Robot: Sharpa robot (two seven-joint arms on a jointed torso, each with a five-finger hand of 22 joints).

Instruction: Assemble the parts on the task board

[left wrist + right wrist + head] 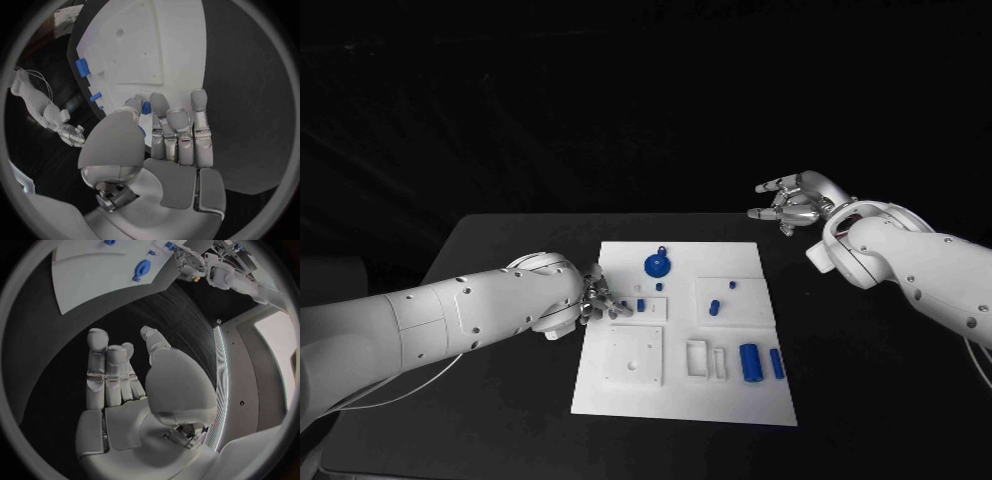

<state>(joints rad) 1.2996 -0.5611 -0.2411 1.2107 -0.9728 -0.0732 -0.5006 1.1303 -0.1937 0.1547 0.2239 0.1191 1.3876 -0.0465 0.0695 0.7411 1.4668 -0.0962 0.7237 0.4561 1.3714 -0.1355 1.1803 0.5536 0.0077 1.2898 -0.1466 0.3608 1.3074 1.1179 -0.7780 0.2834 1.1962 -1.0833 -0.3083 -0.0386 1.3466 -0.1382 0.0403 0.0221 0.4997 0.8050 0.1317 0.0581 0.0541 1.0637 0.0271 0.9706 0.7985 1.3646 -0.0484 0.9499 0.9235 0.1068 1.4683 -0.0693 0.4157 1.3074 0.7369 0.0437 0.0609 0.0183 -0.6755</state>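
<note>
Left hand [600, 299] empty, fingers closed at task board [733, 400] edge beside small blue part [640, 304]; right hand [793, 203] open, well apart.

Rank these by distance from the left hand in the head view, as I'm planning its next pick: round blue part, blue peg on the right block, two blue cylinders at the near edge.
From the left hand:
1. Round blue part, far side.
2. Blue peg, right block.
3. Blue cylinders, near right.

White task board [733, 400] lies flat mid-table, small blue parts [750, 360] scattered across it.
</note>
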